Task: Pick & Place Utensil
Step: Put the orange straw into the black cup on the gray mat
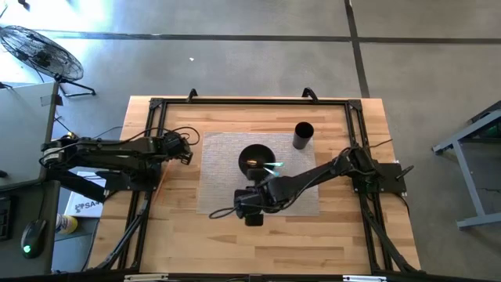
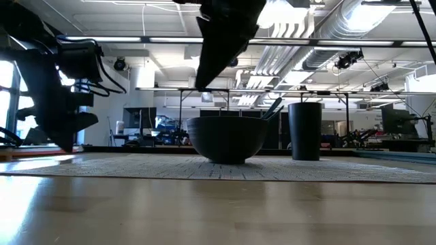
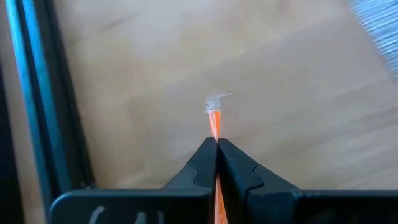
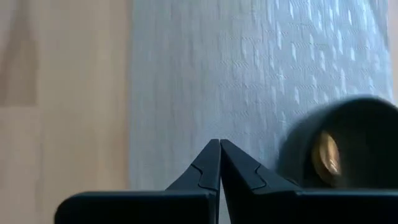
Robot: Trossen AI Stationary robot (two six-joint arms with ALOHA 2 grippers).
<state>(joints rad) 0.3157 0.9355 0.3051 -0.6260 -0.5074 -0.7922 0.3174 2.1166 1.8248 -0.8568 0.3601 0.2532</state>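
Utensil [image 1: 272, 165] in bowl [image 1: 256, 159] (black), right gripper [image 4: 219, 144] nearby

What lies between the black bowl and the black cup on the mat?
Only bare grey mat separates the bowl and cup; the high view shows it.

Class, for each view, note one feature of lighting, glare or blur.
High view: sunlight glares on the floor. Low view: bowl and cup are backlit silhouettes. Left wrist view: table looks soft. Right wrist view: the bowl's rim blurs.
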